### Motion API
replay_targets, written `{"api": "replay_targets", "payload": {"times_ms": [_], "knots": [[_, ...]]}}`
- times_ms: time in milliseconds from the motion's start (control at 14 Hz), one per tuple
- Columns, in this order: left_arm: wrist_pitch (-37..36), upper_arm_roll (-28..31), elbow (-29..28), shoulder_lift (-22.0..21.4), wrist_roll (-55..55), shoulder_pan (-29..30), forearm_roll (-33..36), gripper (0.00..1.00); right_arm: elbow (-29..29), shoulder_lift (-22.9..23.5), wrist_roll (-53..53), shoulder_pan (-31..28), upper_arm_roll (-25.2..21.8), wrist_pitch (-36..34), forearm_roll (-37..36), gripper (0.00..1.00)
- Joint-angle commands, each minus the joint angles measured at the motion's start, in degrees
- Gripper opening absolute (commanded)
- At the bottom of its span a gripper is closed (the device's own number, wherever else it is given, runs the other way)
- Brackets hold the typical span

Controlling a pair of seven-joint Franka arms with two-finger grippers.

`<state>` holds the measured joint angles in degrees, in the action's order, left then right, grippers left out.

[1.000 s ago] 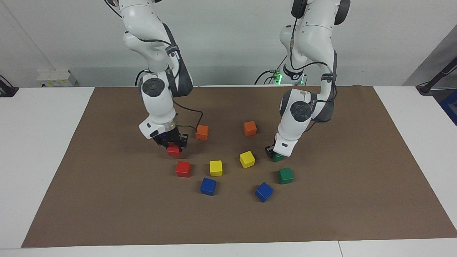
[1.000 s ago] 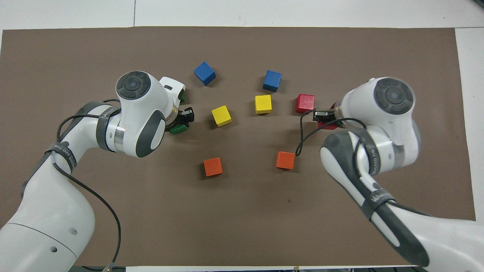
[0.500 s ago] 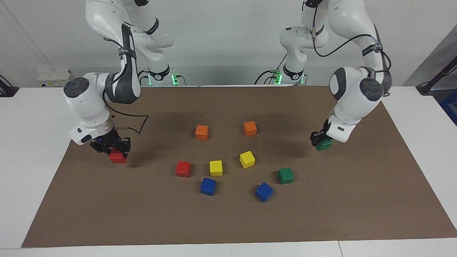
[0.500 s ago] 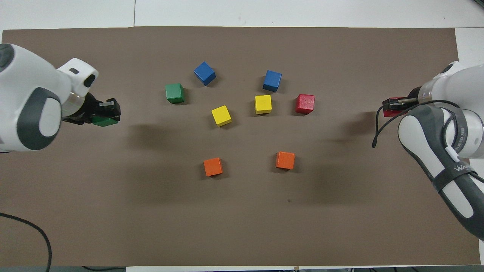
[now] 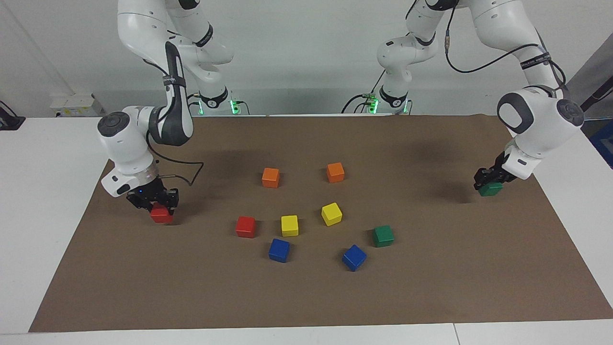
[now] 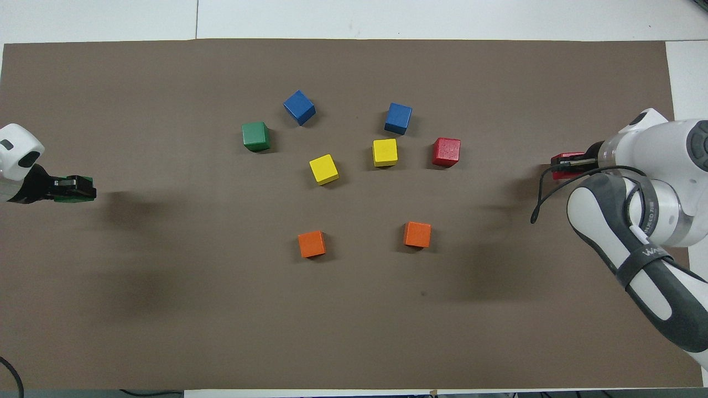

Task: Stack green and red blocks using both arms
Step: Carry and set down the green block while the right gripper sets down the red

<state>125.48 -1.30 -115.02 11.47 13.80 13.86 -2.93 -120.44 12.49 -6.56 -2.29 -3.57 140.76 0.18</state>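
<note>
Brown matting [image 5: 306,297] covers the white surface [image 5: 48,201], and the loose cubes sit in a cluster at its middle. The right tool [image 5: 154,203] hangs low over the mat at the right arm's end, clamped on a red block [image 5: 161,214]. The left tool [image 5: 487,179] hangs over the mat's edge at the left arm's end, clamped on a green block [image 5: 490,189]. The second red block [image 5: 245,226] and second green block [image 5: 383,235] rest on the mat in the cluster, well apart from both tools.

Each held block is gripped near its top and mostly hangs below the fingers, so a quick swing could let it twist or slip. The loose red block lies just beside a yellow cube [image 5: 289,225] and near a blue cube [image 5: 279,250]; a descent slightly off line could knock either neighbour or shove the base block aside. The loose green block has the other blue cube [image 5: 354,257] close by, with the same risk. A block released off centre or tilted would probably slide off its base. The left tool sits near the mat's edge, so a drop there could send the green block off the mat.
</note>
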Motion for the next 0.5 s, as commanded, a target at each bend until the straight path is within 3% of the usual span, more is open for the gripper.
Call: {"api": "replay_targets", "payload": {"times_ms": [0,429], "knots": [[5.03,-0.55,-2.31,0.74,0.7,0.2,0.03,0.0,-2.08,-0.98,-1.61,-0.87,0.49,1.62,0.43,0.0],[9.69,-0.55,-2.4,3.91,1.58,0.2,0.03,0.0,-2.79,-0.63,-1.7,-1.66,0.49,2.14,0.52,0.02]]}}
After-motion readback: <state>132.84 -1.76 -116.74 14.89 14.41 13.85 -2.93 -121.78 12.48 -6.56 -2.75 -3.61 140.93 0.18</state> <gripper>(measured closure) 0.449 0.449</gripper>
